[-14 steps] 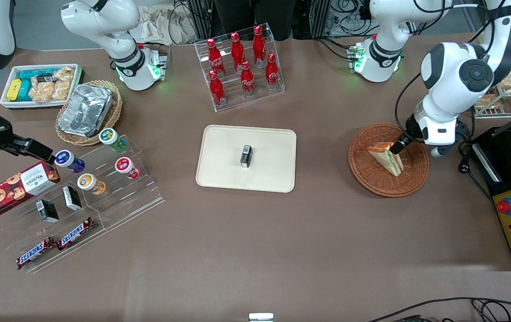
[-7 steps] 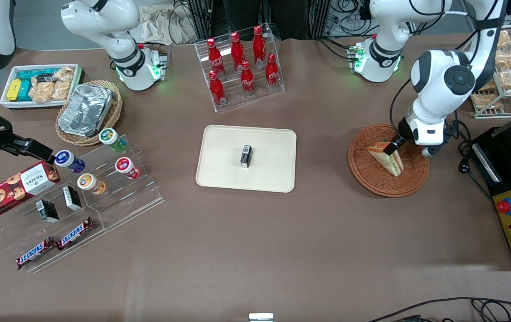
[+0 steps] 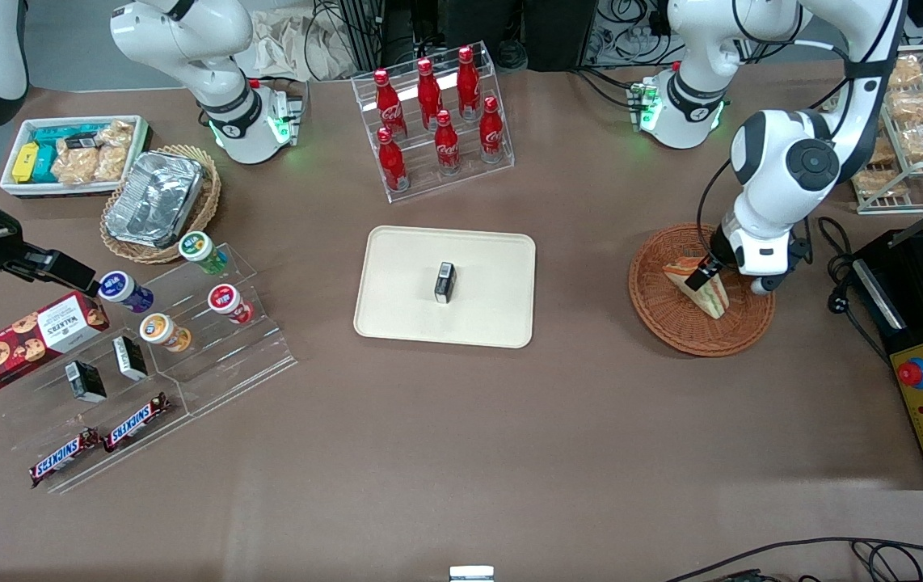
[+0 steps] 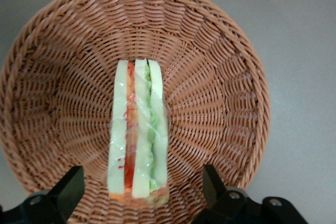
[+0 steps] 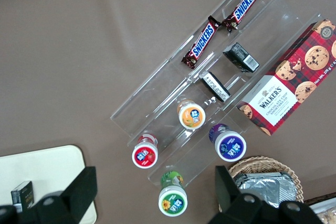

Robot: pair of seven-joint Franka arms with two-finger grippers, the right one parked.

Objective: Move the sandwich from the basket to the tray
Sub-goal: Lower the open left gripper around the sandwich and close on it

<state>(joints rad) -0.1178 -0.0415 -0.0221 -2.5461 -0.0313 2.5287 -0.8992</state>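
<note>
While my gripper hangs low over the basket, its two fingers stand spread wide, one on each flank of the sandwich, with a clear gap of wicker between each finger and the bread; nothing is clamped. In my wrist view the sandwich stands on edge in the middle of the basket, its layered side facing up at me: pale bread outside, a red and orange strip, then more bread and green filling, all under clear wrap. The wedge's nearer end sits between my fingertips, and the rest of it runs away from them toward the basket's middle.

Seen from the front, the sandwich lies inside the reddish-brown basket, which sits toward my end of the table, with my gripper just above the wedge's upper end. The tray lies well apart from the basket, at the middle of the table, toward the parked arm's end from where I am. A small black box stands upright on the tray near its centre. Farther from the front camera than the tray, near the table's edge, a clear tiered rack holds red bottles.
</note>
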